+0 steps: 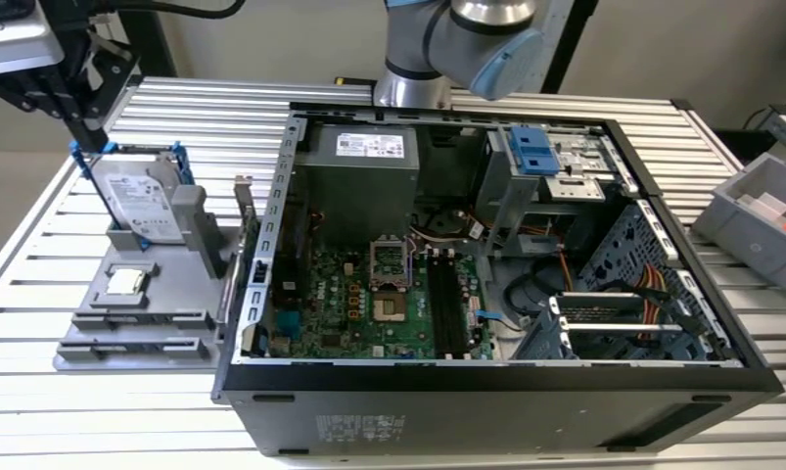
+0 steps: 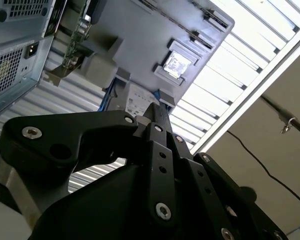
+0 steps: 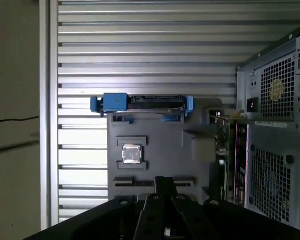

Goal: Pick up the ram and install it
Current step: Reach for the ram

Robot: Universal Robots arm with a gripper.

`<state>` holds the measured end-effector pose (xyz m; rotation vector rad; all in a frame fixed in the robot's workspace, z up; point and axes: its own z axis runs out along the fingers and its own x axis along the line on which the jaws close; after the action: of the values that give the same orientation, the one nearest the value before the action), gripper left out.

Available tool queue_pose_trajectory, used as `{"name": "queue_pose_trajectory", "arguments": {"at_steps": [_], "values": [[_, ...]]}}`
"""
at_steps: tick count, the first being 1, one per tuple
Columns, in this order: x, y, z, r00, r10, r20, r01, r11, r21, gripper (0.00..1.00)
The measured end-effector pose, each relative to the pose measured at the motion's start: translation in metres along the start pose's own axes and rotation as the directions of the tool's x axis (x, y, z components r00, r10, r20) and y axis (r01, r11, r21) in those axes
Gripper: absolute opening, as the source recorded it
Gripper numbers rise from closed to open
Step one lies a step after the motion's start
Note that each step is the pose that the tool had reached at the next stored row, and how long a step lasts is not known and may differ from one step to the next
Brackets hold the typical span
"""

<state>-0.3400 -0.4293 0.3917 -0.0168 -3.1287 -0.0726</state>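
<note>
While the black claw (image 3: 165, 185) hangs pinched together, empty, above it, the grey plastic tray (image 3: 160, 132) holds a blue-framed silver hard drive (image 1: 145, 201), a small square silver chip (image 3: 131, 154) and an expansion card, on edge beside the open computer case (image 1: 497, 392); the drive's label is unreadable.

You have the case (image 1: 497, 401) on the table (image 1: 53, 421), with the holder (image 1: 170, 299) just beside it on the exterior view's left. On the holder the drive (image 1: 145, 201) stands at the far end, the chip (image 1: 127, 282) lies in the middle and two slots (image 1: 131, 319) sit at the near end, while the gripper (image 1: 90, 137) hangs above the drive. Inside the case the motherboard (image 1: 353, 304) lies toward the exterior view's left, the power supply (image 1: 360, 166) behind it, the drive cage (image 1: 549, 162) at the far right; a bin (image 1: 759, 211) sits well apart on the exterior view's right.
</note>
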Motion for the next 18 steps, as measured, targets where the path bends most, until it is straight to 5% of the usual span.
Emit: {"name": "queue_pose_trajectory", "arguments": {"at_steps": [18], "values": [[0.0008, -0.0218, -0.0005, 0.9995, -0.031, -0.0014, 0.031, 0.9995, 0.0004, 0.00]]}}
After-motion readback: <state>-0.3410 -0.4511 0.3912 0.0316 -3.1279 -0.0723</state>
